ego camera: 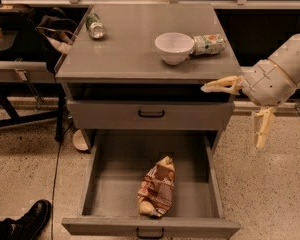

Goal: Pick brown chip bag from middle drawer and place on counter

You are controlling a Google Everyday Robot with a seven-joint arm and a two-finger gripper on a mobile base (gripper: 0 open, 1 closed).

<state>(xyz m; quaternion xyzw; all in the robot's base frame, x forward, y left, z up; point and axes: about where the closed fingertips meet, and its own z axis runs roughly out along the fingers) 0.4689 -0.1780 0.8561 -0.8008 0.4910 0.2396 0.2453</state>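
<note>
Wide-open, empty gripper (232, 118); below-left of its fingers (220, 86) lay the chip bag (157, 186), probably light, crinkly, best pinched mid-body.

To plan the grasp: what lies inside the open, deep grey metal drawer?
Only a glossy brown chip bag, near the front. Anything under it is covered. The open gripper is outside, right of the cabinet.

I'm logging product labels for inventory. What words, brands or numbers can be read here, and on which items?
No text can be read anywhere.
brown chip bag, lying in the middle drawer: white printed patches, too blurred to read.
green-and-white packet on the counter: print unreadable.
green can: label unreadable.
gripper, open, right of the cabinet just below the counter's edge: no markings visible.
</note>
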